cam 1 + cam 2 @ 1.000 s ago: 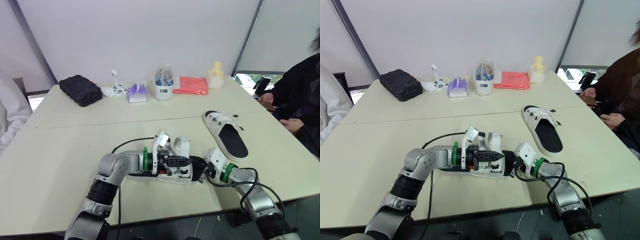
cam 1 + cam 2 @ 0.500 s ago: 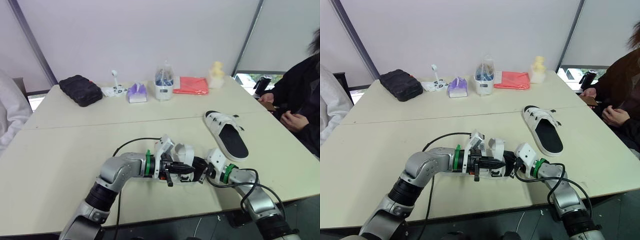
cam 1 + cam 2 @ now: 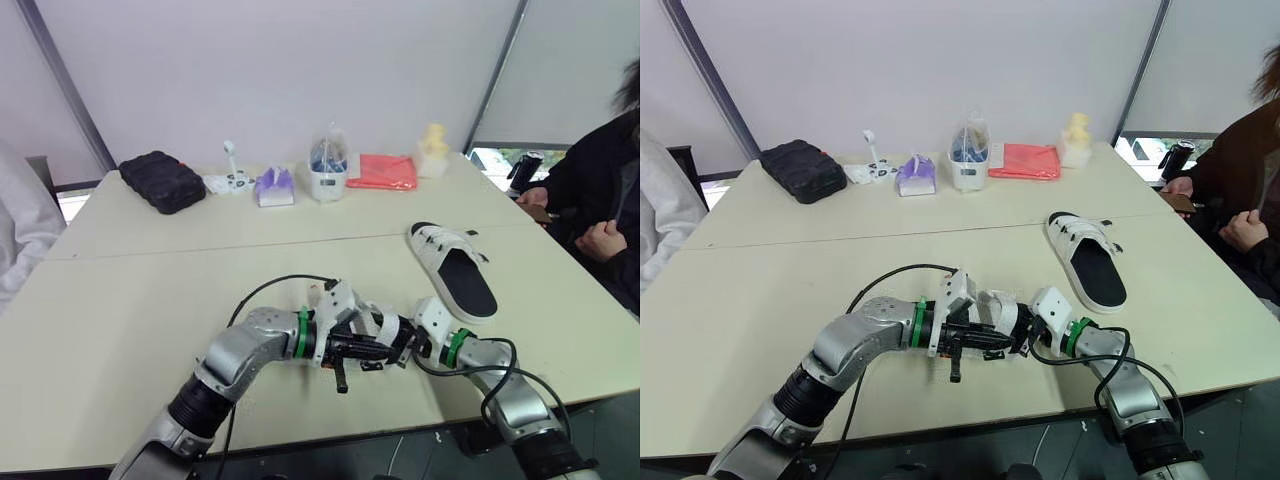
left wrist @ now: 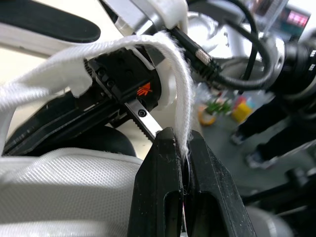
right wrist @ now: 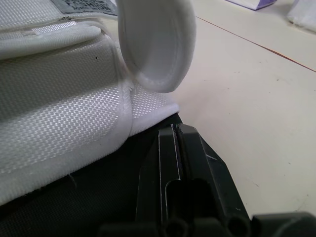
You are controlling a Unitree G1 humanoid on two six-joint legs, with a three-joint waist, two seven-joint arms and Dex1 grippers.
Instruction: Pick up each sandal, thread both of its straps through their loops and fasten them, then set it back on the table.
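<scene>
A white sandal with a black sole [image 3: 372, 326] lies at the near middle of the table [image 3: 150, 300], between both grippers. My left gripper [image 4: 181, 148] is shut on a frayed white strap [image 4: 177, 79] of that sandal and reaches in from the left [image 3: 352, 344]. My right gripper [image 5: 175, 136] is shut and empty at the black sole edge beside the white mesh upper [image 5: 59, 108], coming from the right [image 3: 404, 340]. The second sandal [image 3: 455, 268] lies sole down on the table's right side, apart from both grippers.
Along the far edge stand a black pouch [image 3: 160, 180], a purple tissue pack [image 3: 274, 186], a clear container [image 3: 327, 165], a red cloth [image 3: 382, 171] and a yellow object [image 3: 432, 150]. A person in black [image 3: 600, 190] sits at the right edge.
My left forearm has pushed to the right and rolled, and the strap that stood upright now lies lower over the sandal. The right arm has stayed in place. The person's hand has shifted.
</scene>
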